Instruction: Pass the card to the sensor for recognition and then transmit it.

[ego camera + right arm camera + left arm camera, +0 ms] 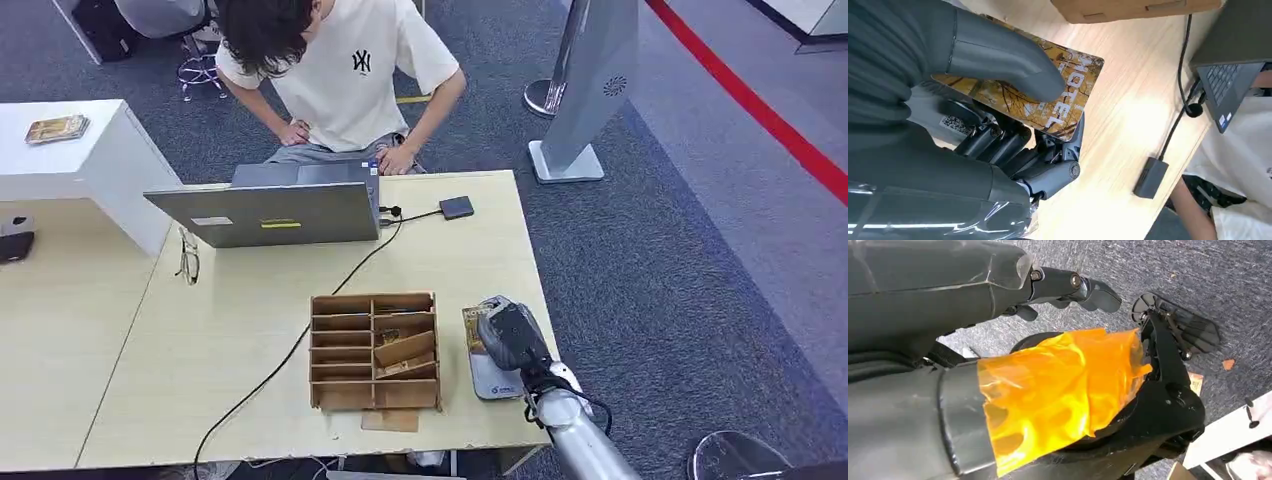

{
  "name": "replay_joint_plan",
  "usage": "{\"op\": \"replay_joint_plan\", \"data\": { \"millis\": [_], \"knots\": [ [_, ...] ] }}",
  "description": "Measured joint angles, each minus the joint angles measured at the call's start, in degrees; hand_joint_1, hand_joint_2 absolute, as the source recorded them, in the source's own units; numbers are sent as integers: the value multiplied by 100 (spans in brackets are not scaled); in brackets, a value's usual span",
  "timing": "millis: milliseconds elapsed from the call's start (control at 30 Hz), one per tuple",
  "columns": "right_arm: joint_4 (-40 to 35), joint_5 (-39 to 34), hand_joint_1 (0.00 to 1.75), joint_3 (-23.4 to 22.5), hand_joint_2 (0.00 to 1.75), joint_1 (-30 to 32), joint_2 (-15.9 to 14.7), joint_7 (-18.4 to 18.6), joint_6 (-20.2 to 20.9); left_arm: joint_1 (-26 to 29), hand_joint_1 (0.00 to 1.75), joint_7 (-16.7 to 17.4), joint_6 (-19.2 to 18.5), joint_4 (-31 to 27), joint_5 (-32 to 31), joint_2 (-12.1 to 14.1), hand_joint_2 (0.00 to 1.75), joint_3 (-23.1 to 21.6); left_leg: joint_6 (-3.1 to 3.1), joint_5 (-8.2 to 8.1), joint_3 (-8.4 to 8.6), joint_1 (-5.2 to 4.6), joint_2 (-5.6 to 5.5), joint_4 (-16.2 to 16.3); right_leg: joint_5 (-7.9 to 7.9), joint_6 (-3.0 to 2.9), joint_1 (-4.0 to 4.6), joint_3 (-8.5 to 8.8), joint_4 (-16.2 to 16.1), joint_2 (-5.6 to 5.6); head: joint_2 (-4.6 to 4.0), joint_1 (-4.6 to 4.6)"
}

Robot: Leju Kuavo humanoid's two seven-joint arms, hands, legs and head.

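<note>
Your right arm (580, 435) comes up as a silver tube with a black cable looped at the wrist, ending in a dark grey right hand (512, 338). Close in, that hand shows a grey ribbed cover, a thick smooth grey thumb (1003, 62), darker fingers with round pivot screws, and clear film. Your left hand (1068, 287) is dark, screw-jointed, with crinkled orange film beside it.

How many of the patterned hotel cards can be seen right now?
More than 2: one card held in the right hand; a small stack of patterned cards on the white counter far left; some in the organizer's right-hand slots. The organizer may hide others.
</note>
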Motion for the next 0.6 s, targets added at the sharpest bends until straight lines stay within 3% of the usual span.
{"op": "replay_joint_plan", "data": {
  "millis": [600],
  "knots": [
    [-651,-74,175,0,175,224,-103,33,199,1,0,-7,98,0,170,-2,0,-83,0,0,-18,-1,0,0,-1,0,0,-19,0,0,0,0]
  ]
}}
